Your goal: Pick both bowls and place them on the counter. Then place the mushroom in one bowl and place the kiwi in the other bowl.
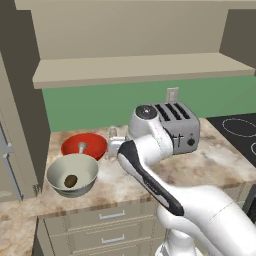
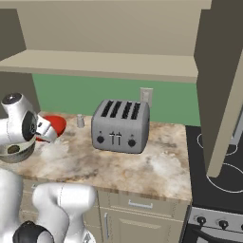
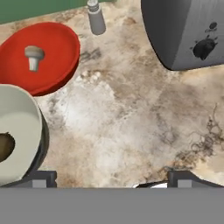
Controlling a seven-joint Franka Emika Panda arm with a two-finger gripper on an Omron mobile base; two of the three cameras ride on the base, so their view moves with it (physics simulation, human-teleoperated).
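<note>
The glossy red bowl (image 1: 92, 142) (image 3: 52, 48) stands on the mottled stone counter (image 1: 200, 165) (image 3: 131, 113) with the small pale mushroom (image 1: 81, 147) (image 3: 34, 57) lying inside it. Just in front of it stands the silvery-grey bowl (image 1: 75, 167) (image 3: 19, 118), and the dark kiwi (image 1: 70, 180) (image 3: 4, 146) rests in its cream inside. My gripper (image 3: 113, 179) hovers open over bare counter to the right of both bowls, with nothing between its fingertips (image 3: 41, 178). From the right base view the arm covers part of the grey bowl (image 2: 16, 151), and the red bowl (image 2: 58, 124) peeks out behind the hand.
A silver four-slot toaster (image 1: 175, 127) (image 2: 120, 126) (image 3: 183, 30) stands right of the hand. A small grey shaker (image 1: 112, 132) (image 2: 80, 121) (image 3: 96, 17) sits behind the bowls by the green wall. A black stovetop (image 2: 213, 166) borders the counter's right end. A shelf (image 1: 140, 67) hangs above.
</note>
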